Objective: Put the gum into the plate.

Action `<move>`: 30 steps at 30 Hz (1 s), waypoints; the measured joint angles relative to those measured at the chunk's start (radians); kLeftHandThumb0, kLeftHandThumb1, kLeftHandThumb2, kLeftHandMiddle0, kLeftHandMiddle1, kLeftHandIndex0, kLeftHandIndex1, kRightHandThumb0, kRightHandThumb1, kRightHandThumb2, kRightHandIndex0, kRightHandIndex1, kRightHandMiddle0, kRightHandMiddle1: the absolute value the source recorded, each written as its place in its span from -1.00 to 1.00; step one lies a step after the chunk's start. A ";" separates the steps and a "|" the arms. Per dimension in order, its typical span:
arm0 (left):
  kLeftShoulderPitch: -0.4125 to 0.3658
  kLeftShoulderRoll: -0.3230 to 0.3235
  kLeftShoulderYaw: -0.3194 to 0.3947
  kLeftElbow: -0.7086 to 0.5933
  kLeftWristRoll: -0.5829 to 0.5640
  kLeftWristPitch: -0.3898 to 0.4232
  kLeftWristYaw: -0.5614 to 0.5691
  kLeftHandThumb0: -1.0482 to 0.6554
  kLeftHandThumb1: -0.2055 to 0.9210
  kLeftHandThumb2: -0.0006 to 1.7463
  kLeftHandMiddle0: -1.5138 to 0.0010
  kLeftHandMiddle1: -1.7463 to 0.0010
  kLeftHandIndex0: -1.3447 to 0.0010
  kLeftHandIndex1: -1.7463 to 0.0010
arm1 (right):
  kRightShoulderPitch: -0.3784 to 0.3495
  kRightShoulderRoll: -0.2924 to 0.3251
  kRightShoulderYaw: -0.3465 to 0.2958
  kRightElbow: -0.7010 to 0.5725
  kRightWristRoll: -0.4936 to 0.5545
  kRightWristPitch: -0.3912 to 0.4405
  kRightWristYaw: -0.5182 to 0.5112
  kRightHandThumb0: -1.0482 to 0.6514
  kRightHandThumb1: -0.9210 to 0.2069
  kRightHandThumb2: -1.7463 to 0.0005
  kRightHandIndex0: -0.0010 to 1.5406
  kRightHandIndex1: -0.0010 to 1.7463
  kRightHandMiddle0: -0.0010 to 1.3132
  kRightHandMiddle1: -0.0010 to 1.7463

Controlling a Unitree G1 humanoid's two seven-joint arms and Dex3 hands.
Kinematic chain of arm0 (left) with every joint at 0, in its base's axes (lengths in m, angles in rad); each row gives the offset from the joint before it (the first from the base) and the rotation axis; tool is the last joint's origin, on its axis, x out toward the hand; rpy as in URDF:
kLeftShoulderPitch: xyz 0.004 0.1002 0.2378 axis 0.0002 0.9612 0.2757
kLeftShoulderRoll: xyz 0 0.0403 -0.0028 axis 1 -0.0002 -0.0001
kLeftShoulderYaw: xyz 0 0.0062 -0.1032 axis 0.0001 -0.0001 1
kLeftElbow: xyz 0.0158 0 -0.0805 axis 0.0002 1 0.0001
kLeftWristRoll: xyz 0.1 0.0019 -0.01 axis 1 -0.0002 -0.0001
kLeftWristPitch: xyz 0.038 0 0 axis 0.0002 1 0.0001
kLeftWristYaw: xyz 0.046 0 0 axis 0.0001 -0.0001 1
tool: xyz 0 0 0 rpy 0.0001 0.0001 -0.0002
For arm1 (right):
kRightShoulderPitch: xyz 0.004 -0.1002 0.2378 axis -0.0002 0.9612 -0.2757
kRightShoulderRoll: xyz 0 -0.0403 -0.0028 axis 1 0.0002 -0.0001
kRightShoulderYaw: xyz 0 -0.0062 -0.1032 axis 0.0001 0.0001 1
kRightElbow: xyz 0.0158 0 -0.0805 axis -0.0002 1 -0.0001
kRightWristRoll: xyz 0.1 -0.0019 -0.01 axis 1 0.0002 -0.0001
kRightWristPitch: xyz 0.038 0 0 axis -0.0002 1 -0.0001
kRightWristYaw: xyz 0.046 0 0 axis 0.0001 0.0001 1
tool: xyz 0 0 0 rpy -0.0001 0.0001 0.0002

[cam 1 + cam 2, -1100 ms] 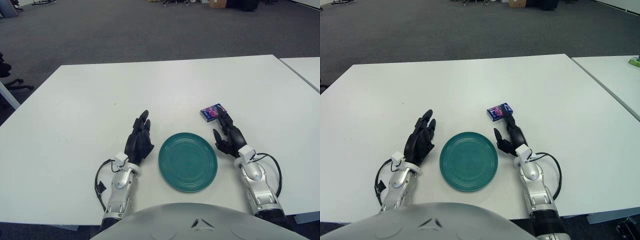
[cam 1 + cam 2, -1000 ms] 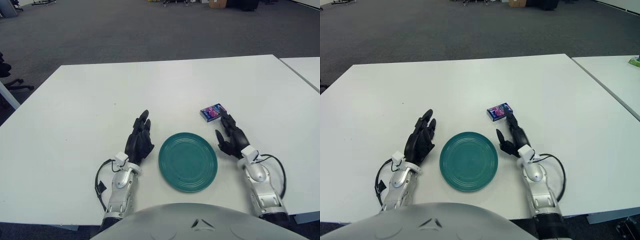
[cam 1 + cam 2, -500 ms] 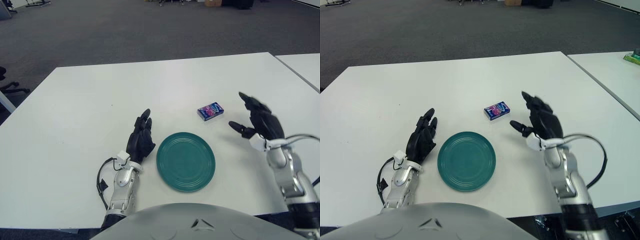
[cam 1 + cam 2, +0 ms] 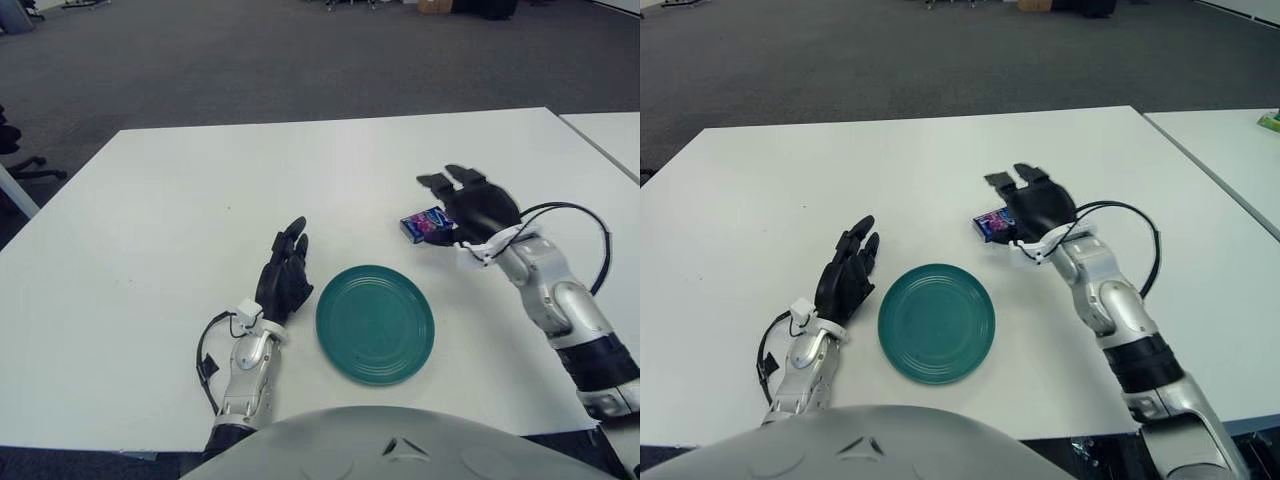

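A small blue and purple gum pack (image 4: 421, 225) lies flat on the white table (image 4: 180, 210), just behind and to the right of the green plate (image 4: 375, 322), which holds nothing. My right hand (image 4: 466, 203) hovers over the right side of the gum pack, its fingers spread and reaching forward beyond it, and it covers the pack's right end. I cannot tell whether the palm touches the pack. My left hand (image 4: 284, 276) rests on the table left of the plate with relaxed fingers and holds nothing.
A second white table (image 4: 612, 137) stands close on the right, across a narrow gap. A black office chair (image 4: 14, 150) is at the far left edge. Grey carpet lies beyond the table.
My right hand has lifted from the table beside the plate, swung out to the right, then moved forward and left until it is over the gum pack. The left hand, plate and gum have not moved.
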 measured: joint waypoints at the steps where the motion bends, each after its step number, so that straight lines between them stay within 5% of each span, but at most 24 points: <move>1: 0.001 0.000 -0.001 -0.002 0.000 0.001 0.002 -0.96 1.00 0.04 0.71 0.98 1.00 0.30 | -0.005 0.002 0.008 0.023 0.000 -0.006 -0.002 -0.77 -1.00 0.45 -0.75 -1.00 -1.00 -0.40; 30: 0.013 0.000 -0.014 -0.027 -0.037 0.018 0.008 -0.96 1.00 0.02 0.72 1.00 1.00 0.32 | -0.266 0.011 0.188 0.480 0.052 -0.178 0.058 -0.66 -1.00 0.60 -0.71 -0.99 -1.00 -0.43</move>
